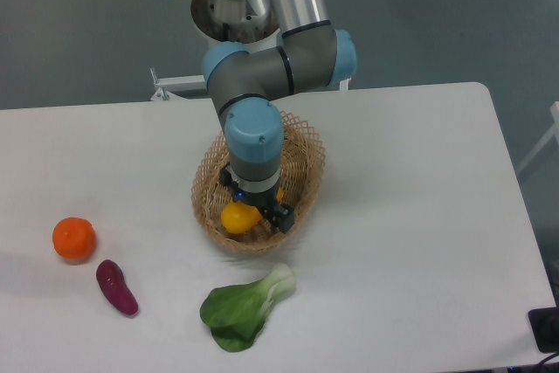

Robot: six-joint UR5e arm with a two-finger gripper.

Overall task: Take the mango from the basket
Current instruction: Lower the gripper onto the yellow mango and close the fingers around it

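The yellow-orange mango [237, 218] lies in the front part of the tan woven basket [307, 156], near the table's middle. My gripper [258, 208] points down into the basket, right over the mango's middle. One dark finger [284, 217] shows to the right of the fruit; the other shows at the left of the wrist. The jaws look spread apart and open, and the mango's left half and the tip of its right end show past them.
A round orange tangerine [73, 238] and a purple eggplant [116, 286] lie at the front left. A green bok choy [244, 307] lies just in front of the basket. The arm's base [236, 6] stands behind the basket.
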